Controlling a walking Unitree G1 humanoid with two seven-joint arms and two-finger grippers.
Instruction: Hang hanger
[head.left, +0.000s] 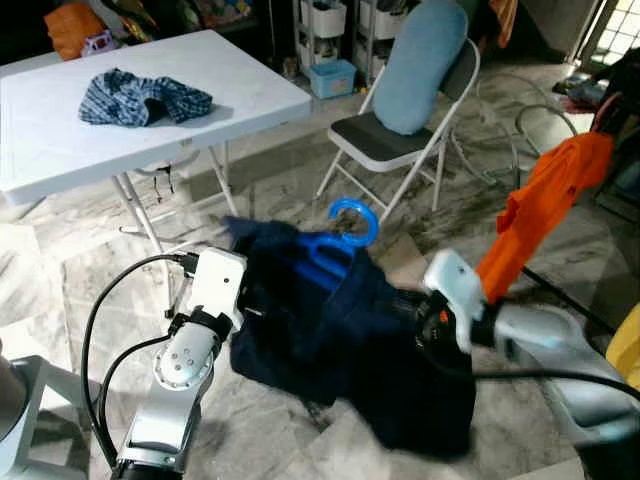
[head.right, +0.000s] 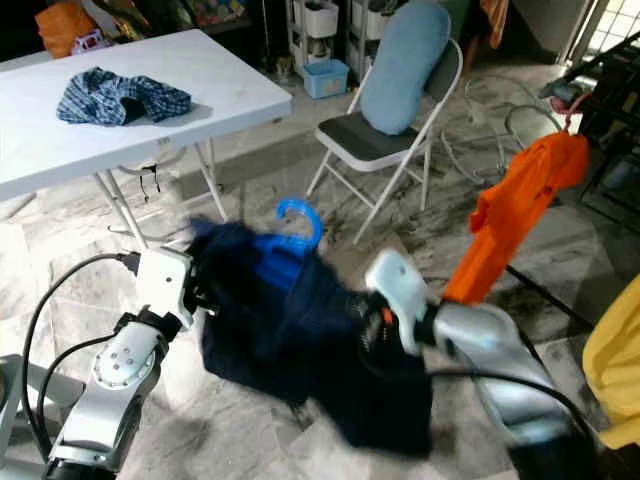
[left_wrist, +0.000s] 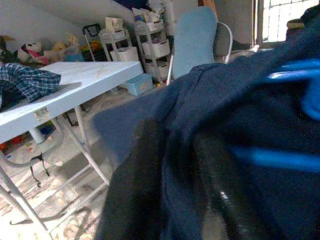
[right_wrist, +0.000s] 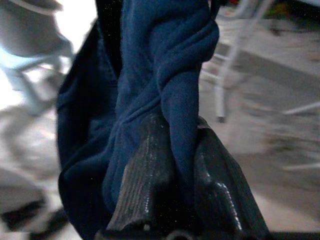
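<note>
We see a matt navy cloth garment (head.left: 350, 340) on a glossy blue plastic hanger (head.left: 345, 235). The right gripper (right_wrist: 175, 165) has ridged black fingers (right_wrist: 145, 185). The floor (head.left: 90, 280) is polished marble; the table (head.left: 50, 140) is smooth white plastic.

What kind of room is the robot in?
Probably a lived-in home room used for laundry: a white folding table with a crumpled checked cloth, a folding chair, storage shelves, and an orange garment hanging.

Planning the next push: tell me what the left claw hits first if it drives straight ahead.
The left claw is already in the navy garment on the blue hanger. Beyond it, likely the folding chair; depth is unclear.
</note>
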